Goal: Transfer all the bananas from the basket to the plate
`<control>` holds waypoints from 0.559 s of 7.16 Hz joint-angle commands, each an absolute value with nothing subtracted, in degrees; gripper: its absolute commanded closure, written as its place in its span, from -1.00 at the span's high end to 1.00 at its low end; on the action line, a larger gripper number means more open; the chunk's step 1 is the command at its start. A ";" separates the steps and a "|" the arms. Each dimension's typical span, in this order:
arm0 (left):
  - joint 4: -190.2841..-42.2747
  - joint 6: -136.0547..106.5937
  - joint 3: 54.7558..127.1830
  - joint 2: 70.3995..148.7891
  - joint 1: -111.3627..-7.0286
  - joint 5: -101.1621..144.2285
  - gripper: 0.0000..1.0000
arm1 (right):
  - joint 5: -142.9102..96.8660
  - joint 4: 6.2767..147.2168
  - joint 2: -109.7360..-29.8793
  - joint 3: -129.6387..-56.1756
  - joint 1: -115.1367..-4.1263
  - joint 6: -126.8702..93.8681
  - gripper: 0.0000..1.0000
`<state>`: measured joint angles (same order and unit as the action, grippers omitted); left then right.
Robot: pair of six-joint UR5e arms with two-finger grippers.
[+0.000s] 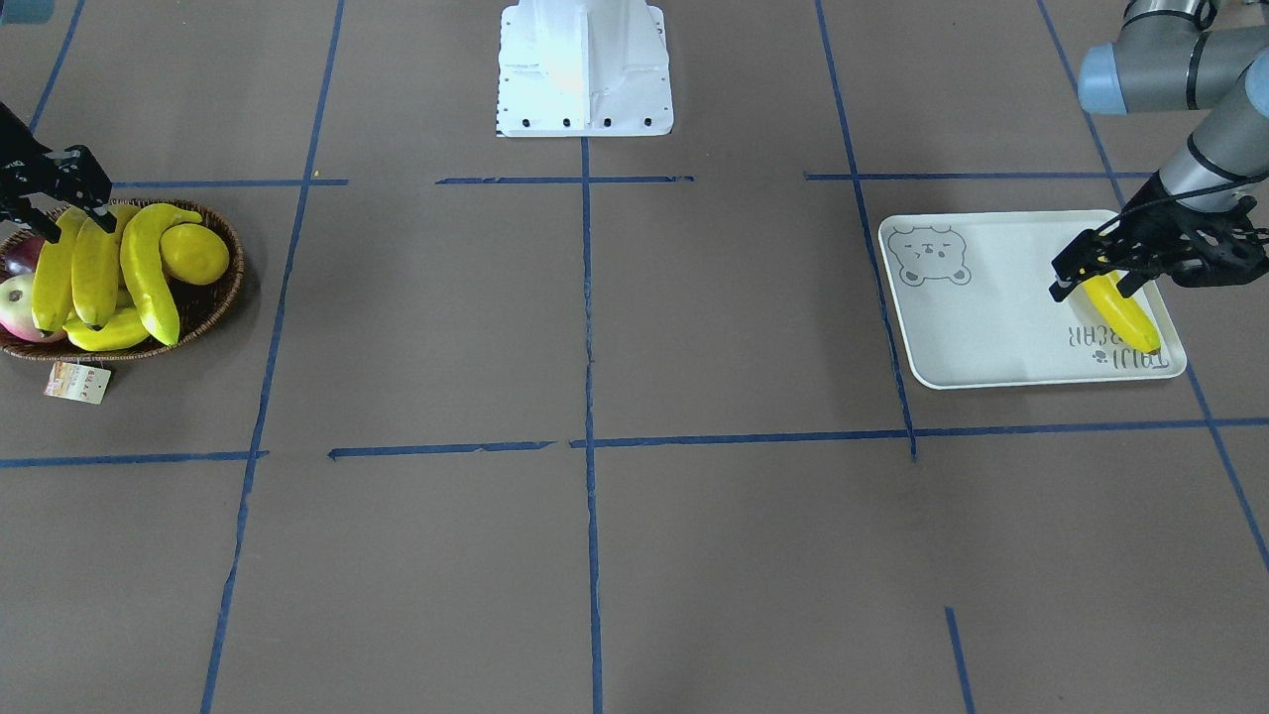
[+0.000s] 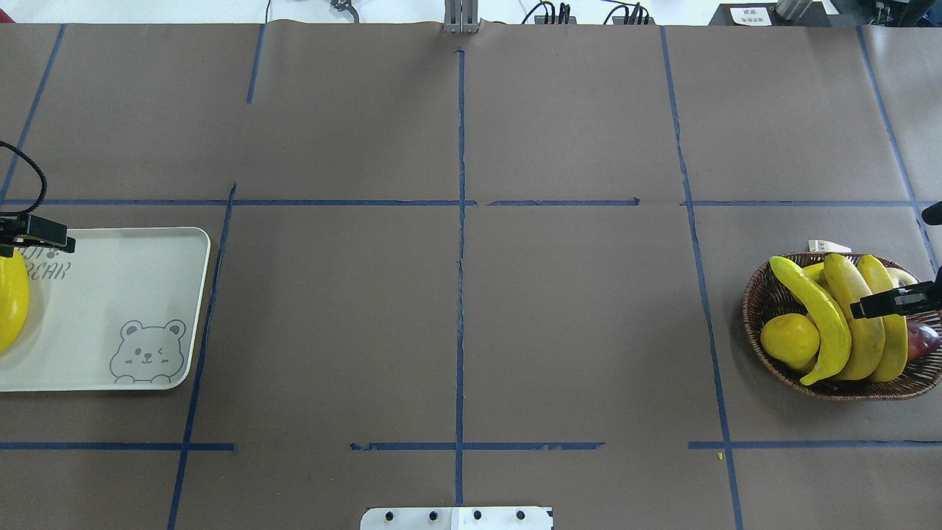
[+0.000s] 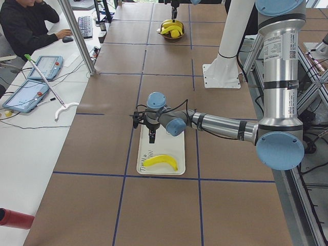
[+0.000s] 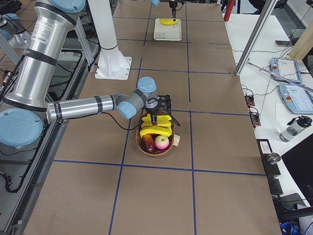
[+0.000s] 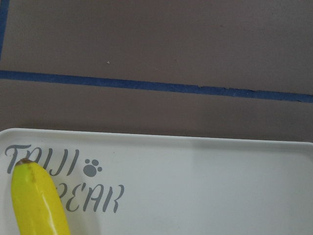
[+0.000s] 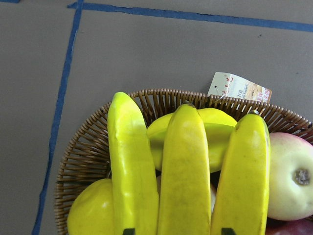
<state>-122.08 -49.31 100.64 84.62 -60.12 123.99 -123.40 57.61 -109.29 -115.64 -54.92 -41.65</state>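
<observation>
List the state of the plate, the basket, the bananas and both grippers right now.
Plate: lightly loaded.
Basket: nearly full.
Plate banana: lying flat, not gripped.
Basket bananas: four, three of them side by side on top, not gripped.
Left gripper: open, above the plate, to one side of the banana, clear of it.
Right gripper: open, over the middle basket banana.

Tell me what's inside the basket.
In the basket, three bananas lie on top, beside a lemon, an apple and a dark red fruit. Another banana shows partly beneath them; anything deeper is covered.
</observation>
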 commanded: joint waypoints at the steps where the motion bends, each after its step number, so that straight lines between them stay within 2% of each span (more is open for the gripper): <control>1: -122.08 -49.31 100.63 84.55 -60.12 124.01 0.99 | -123.40 57.92 -108.02 -114.79 -54.41 -41.66 0.30; 2: -122.08 -49.31 100.63 84.64 -60.12 124.01 0.99 | -123.40 57.92 -108.02 -114.52 -54.32 -41.66 0.23; 4: -122.08 -49.31 100.63 84.55 -60.12 124.01 0.99 | -123.40 57.83 -108.02 -113.65 -53.97 -41.66 0.23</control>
